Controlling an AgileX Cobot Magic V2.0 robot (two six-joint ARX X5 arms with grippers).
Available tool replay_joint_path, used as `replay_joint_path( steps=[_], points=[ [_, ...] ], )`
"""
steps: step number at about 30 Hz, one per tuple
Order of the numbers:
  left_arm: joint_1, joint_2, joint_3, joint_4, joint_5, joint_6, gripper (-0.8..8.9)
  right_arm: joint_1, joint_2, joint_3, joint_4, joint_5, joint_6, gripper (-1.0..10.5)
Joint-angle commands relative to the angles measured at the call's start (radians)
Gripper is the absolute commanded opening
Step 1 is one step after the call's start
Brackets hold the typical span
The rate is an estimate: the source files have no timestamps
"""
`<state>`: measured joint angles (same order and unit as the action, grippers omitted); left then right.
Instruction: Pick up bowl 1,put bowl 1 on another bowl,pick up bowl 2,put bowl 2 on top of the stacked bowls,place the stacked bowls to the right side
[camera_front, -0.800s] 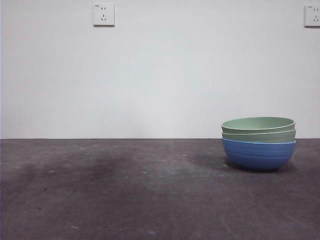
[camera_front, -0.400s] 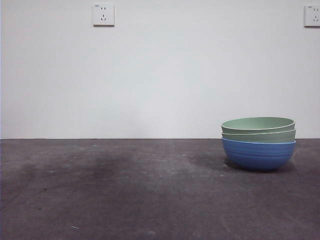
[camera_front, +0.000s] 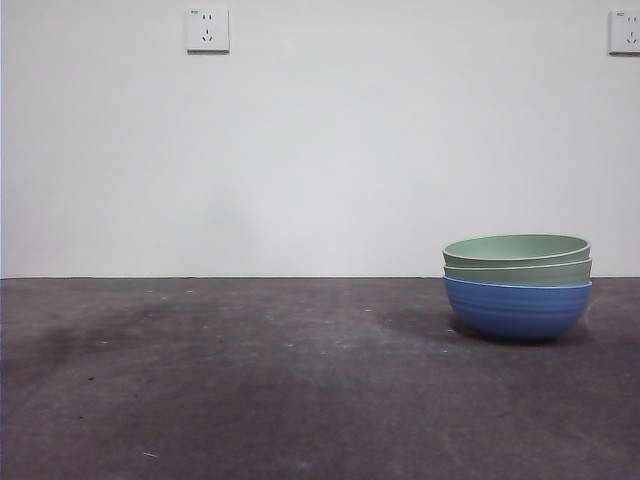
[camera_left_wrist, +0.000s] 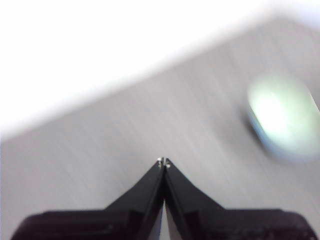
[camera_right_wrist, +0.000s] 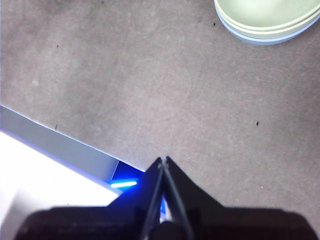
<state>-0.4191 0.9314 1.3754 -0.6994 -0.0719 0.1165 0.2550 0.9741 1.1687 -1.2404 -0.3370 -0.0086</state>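
Note:
Three ribbed bowls stand nested on the right of the table: the blue bowl (camera_front: 517, 310) at the bottom, a pale green bowl (camera_front: 518, 271) in it, and a second pale green bowl (camera_front: 516, 248) on top. The stack (camera_right_wrist: 267, 20) shows from above in the right wrist view, and as a blurred pale shape (camera_left_wrist: 282, 117) in the left wrist view. My left gripper (camera_left_wrist: 163, 162) is shut and empty, well away from the stack. Also shut and empty, my right gripper (camera_right_wrist: 163, 160) hangs over bare table apart from the bowls. Neither arm appears in the front view.
Dark grey table surface (camera_front: 250, 380) runs back to a white wall with two sockets (camera_front: 207, 29). The table's edge (camera_right_wrist: 55, 142) shows near my right gripper, with a blue light (camera_right_wrist: 124, 183) beyond it.

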Motion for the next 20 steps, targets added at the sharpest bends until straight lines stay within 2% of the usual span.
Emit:
replay_joint_path(
  steps=[1, 4, 8, 12, 20],
  points=[
    [0.089, -0.093, -0.139, 0.280, 0.002, 0.027, -0.03, 0.002, 0.000, -0.003, 0.002, 0.003, -0.005, 0.0],
    [0.174, -0.216, -0.345, 0.576, 0.000, 0.027, -0.03, 0.002, 0.000, -0.003, 0.002, 0.003, -0.005, 0.0],
    [0.259, -0.371, -0.605, 0.825, -0.005, 0.039, -0.03, 0.002, 0.000, -0.003, 0.002, 0.003, -0.005, 0.0],
    [0.315, -0.508, -0.828, 0.921, -0.005, 0.045, -0.03, 0.002, 0.000, -0.003, 0.002, 0.003, -0.005, 0.0],
    [0.376, -0.730, -1.152, 0.926, -0.003, 0.041, -0.03, 0.002, 0.000, -0.003, 0.002, 0.003, -0.005, 0.0]
  ],
)
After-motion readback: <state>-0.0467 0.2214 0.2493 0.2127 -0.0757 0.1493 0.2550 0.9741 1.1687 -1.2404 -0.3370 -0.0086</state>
